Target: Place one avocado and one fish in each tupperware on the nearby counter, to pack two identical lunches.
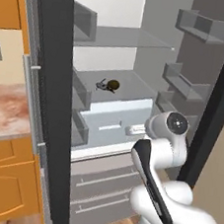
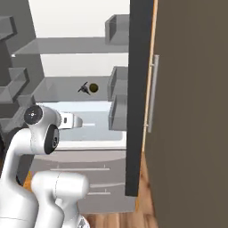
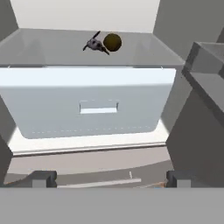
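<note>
Now your gripper (image 3: 109,178) has its jaws spread wide, with the brown avocado (image 3: 112,42) and grey fish (image 3: 94,44) touching at twelve o'clock on the fridge shelf (image 3: 52,50).

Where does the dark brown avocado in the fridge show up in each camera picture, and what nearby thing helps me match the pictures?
Left base view: the dark avocado lies on the grey middle fridge shelf, above centre.
Right base view: upper middle, left of the dark door edge.
Hand view: near the top, at about the centre.
Shared landmark: the dark grey fish, right beside it in every view, above the pale drawer.
</note>
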You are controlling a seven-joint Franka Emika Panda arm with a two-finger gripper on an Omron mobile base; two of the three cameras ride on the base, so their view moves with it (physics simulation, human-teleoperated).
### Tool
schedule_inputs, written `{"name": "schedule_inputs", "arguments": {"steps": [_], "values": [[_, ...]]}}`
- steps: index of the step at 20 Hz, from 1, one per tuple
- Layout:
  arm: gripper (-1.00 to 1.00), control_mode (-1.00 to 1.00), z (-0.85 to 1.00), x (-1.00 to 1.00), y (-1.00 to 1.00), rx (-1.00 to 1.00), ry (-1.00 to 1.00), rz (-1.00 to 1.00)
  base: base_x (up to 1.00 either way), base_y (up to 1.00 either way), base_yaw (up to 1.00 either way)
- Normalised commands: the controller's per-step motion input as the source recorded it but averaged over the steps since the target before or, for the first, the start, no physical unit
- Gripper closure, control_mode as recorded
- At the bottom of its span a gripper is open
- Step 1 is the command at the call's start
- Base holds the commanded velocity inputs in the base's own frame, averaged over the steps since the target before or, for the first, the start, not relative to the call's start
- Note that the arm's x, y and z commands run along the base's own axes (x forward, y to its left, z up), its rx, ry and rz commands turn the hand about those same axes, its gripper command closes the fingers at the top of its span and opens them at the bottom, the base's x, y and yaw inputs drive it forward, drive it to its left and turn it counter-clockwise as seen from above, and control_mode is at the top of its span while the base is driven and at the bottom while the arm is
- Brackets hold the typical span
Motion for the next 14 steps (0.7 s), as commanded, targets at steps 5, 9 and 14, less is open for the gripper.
{"name": "schedule_inputs", "arguments": {"steps": [5, 9, 14], "values": [[-1.00, 1.00, 0.00, 0.00, 0.00, 0.00, 0.00, 0.00, 1.00, -0.06, 0.03], [-1.00, 1.00, 0.00, 0.00, 0.00, 0.00, 0.00, 0.00, 0.68, -0.12, 0.02], [-1.00, -1.00, 0.36, 0.00, -0.04, 0.02, 0.04, 0.04, 0.07, -0.12, 0.01]]}}
